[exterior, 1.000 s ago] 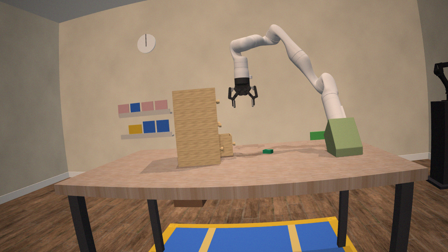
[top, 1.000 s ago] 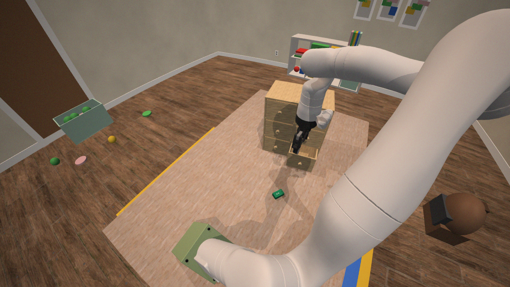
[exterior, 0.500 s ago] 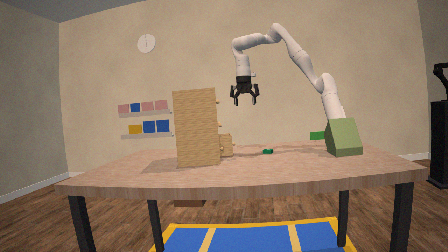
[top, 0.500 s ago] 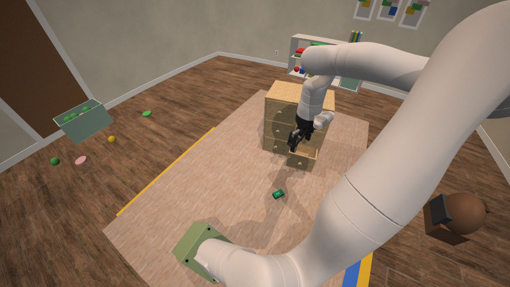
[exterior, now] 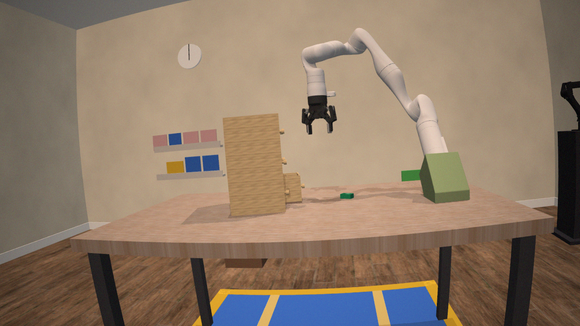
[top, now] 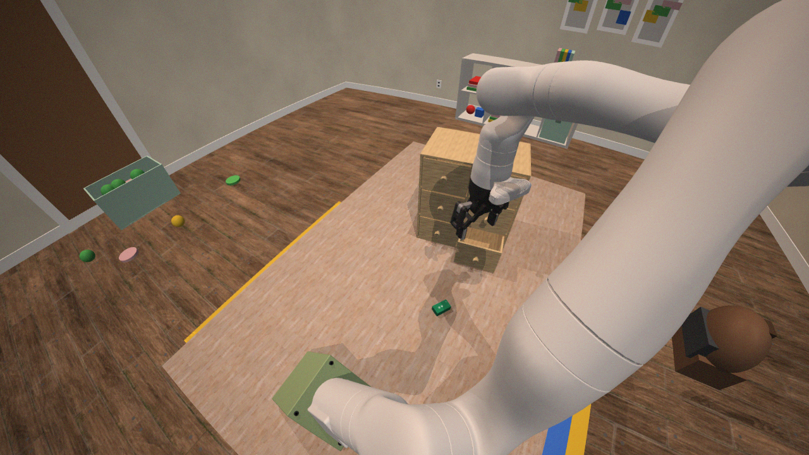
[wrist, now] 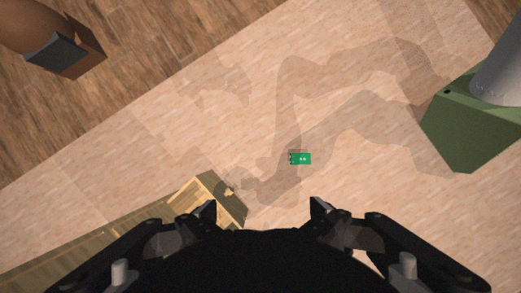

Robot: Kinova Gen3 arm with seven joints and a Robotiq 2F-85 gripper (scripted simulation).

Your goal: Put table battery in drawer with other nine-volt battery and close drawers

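One drawer juts toward the table's green-base end — the hand, spread, probably checks inside before fetching the battery.

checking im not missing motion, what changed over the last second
The open fingers rose slightly, shifted away from the chest and twisted. Nothing was gripped or released. The table battery, chest and pulled-out drawer stayed put.
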